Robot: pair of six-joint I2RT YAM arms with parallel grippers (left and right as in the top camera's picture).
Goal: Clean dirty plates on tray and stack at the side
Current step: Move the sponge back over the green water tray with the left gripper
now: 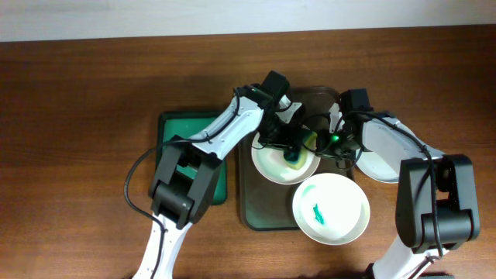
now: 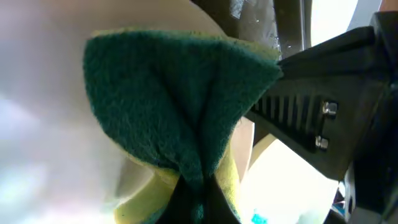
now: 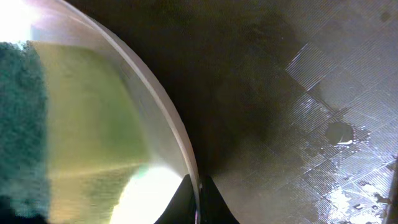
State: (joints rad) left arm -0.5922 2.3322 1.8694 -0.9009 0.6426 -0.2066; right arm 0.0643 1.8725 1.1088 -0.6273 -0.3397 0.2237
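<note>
One fuzzy sponge [image 2: 168,106] pinched by left gripper [image 2: 193,202], right gripper [image 3: 199,202] clamping glossy plate [image 1: 267,164] rim

Overhead looks straight down from high up, taking in the whole table [image 1: 77,116] and the tray [image 1: 260,213]. Left wrist view is jammed right up against the sponge [image 2: 168,106], which takes up the middle of the frame. Right wrist sits low and close, facing one plate [image 3: 158,118] rim and the tray floor. All three catch the sponge.
</note>
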